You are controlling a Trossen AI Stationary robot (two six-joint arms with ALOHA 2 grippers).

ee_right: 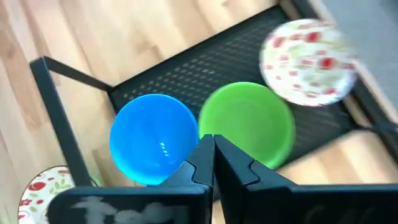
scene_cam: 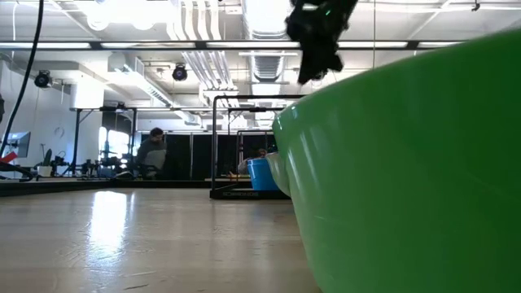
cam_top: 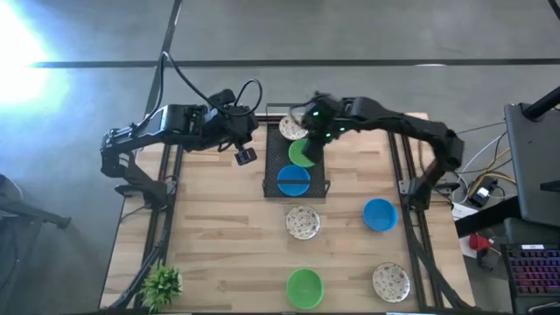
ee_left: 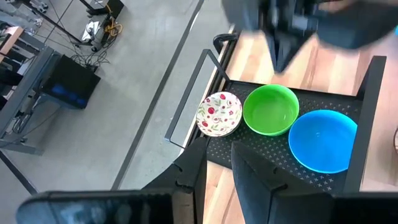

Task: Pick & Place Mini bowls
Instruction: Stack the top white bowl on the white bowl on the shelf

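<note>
We note a black mesh tray (cam_top: pixel 273 179) at the far middle of the wooden table (cam_top: pixel 219 236), holding three mini bowls in a row: a floral white bowl (cam_top: pixel 292 128) at the far end, a green bowl (cam_top: pixel 302 153) in the middle, and a blue bowl (cam_top: pixel 293 180) at the near end. The right gripper (cam_top: pixel 317 138) hovers over the tray just beside the green bowl, its fingers (ee_right: pixel 200 163) pressed together and holding nothing. The left gripper (cam_top: pixel 246 155) hangs just left of the tray, its fingers (ee_left: pixel 252 171) narrowly parted and empty. Four more bowls sit on the bare table: a second floral bowl (cam_top: pixel 303 221) just near of the tray, a second blue bowl (cam_top: pixel 379 214) to its right, a second green bowl (cam_top: pixel 304 286) at the near edge, and a third floral bowl (cam_top: pixel 391 282) at the near right. A potted plant (cam_top: pixel 161 284) stands at the near left corner.
</note>
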